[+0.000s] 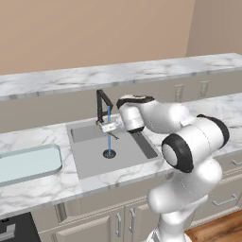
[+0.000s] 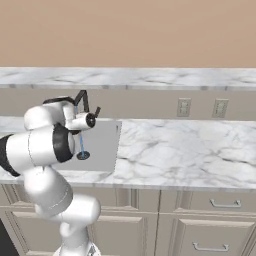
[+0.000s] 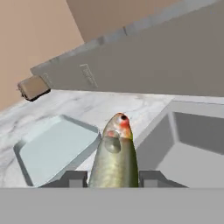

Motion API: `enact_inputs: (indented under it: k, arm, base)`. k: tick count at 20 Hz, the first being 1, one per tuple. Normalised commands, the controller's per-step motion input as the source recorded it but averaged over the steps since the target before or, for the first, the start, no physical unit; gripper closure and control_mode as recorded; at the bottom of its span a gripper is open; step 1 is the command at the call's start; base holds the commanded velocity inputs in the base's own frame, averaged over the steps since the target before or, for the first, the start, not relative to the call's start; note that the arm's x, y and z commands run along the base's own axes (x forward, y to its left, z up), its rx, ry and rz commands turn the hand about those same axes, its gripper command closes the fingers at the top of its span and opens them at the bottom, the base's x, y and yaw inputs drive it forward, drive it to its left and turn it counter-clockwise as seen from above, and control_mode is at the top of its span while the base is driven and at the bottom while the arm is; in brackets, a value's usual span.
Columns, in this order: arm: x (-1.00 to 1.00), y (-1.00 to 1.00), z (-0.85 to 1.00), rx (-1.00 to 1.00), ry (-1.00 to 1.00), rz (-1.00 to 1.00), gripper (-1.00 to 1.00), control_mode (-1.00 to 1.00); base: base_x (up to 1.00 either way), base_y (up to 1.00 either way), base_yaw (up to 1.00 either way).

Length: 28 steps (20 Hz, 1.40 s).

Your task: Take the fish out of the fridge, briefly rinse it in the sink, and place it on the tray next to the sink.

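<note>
Marble, white with grey veins, covers the tabletop [image 1: 42, 189], and a second strip of the same marble runs along the beige wall behind it. Below the tabletop stand pale grey cabinet doors with slim metal handles. On the backsplash, to the right of the claw [image 3: 113, 178], sit two light switch plates [image 2: 184, 107].

To the left of the claw lies the tray [image 1: 28, 163], shallow, pale blue-green and opaque, with rounded corners and a raised rim. It rests flat on the marble, just beside the sink [image 1: 92, 151]. The sink is a grey rectangular basin with a round drain, directly under the claw. The black angular faucet [image 1: 102, 105] stands just behind the claw, and a thin blue stream of water [image 1: 109, 132] falls from it down to the drain.

The claw is held over the basin and is clamped on the fish [image 3: 114, 154], one dark finger on each flank. In the hand view the fish points away from the claw, toward the gap between tray and sink. Its body is slim and olive-green with a tan shine. The head is pale with a red-orange patch and a small dark eye.
</note>
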Motion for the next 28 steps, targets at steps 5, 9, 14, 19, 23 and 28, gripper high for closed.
enact_inputs:
  k: [5, 9, 14, 19, 23, 28]
  arm:
    - [-0.27, 1.0, 0.63, -0.49, 0.29, -0.03, 1.0, -1.0]
    - [0.2, 1.0, -0.03, -0.5, 0.27, 0.0, 1.0, -1.0]
    - [0.25, 1.0, -0.23, -0.24, 0.13, 0.02, 1.0, -1.0]
    - [0.06, 1.0, 0.09, -0.05, 0.03, 0.09, 1.0, -1.0]
    - [0.05, 1.0, -0.62, -0.12, 0.0, 0.13, 1.0, -1.0]
    - [0.35, 0.74, -0.38, -0.01, -0.06, 0.03, -1.0, -1.0]
  base:
    - [0.0, 0.0, 0.0]
    - [0.0, 0.0, 0.0]
    - [0.0, 0.0, 0.0]
    - [0.0, 0.0, 0.0]
    - [0.0, 0.0, 0.0]
    - [0.0, 0.0, 0.0]
